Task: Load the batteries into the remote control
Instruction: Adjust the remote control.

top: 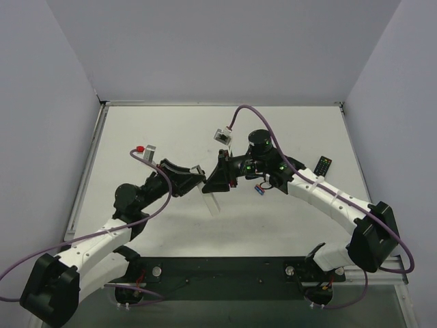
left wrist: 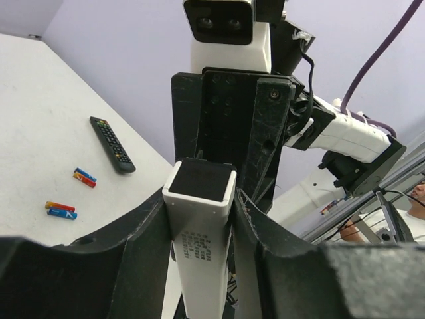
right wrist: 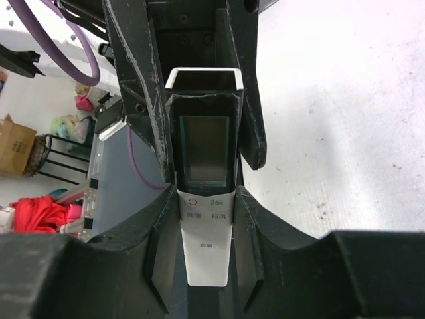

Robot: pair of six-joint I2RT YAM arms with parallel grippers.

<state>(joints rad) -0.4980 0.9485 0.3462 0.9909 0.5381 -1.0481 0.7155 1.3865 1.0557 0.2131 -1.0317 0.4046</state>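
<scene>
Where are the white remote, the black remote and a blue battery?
white remote (left wrist: 199, 229), left wrist view, printed side
black remote (left wrist: 111, 144), left wrist view, button face
blue battery (left wrist: 63, 214), left wrist view, its middle

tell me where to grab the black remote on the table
Probably across its two long edges near the middle, from straight above: the black remote lies flat, buttons up, on the table, slim, with nothing touching its sides.

On your white tabletop (top: 171, 130), a black remote (top: 323, 165) lies far right. Left of it and slightly nearer are two pairs, each a blue battery (left wrist: 85, 174) beside a red cylinder (left wrist: 60, 207).
</scene>
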